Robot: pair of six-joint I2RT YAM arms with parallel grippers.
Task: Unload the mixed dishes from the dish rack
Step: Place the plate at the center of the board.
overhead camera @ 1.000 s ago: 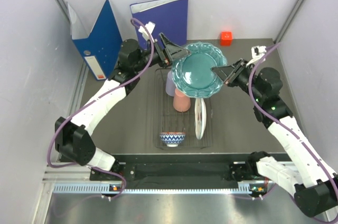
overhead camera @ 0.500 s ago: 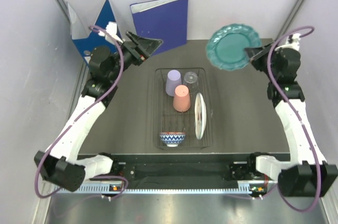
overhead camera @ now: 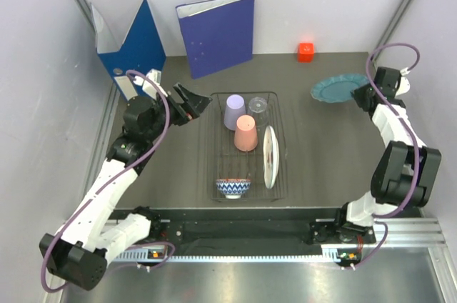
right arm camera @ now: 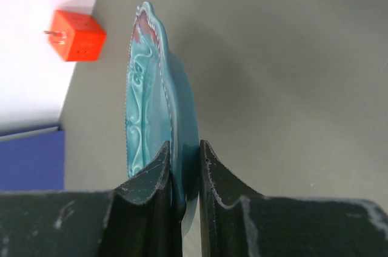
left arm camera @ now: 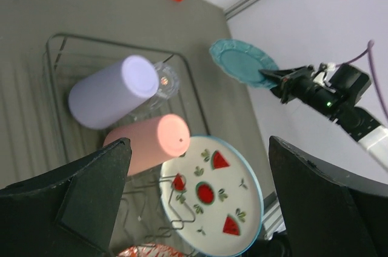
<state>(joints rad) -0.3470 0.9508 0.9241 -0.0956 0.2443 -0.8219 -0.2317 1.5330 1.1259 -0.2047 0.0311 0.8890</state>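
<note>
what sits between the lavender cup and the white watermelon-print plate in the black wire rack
The pink tapered cup, standing bottom-up in line between them; the left wrist view shows it clearest.

Teal plate [overhead camera: 335,89] well right of black rack [overhead camera: 227,164]; cups [overhead camera: 245,133] inverted inside.

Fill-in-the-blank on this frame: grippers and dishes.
1. The right gripper is ____ on the rim of the teal plate.
2. The left gripper is ____, holding nothing.
3. The white plate stands on ____ in the dish rack.
Missing words: shut; open; edge.
</note>
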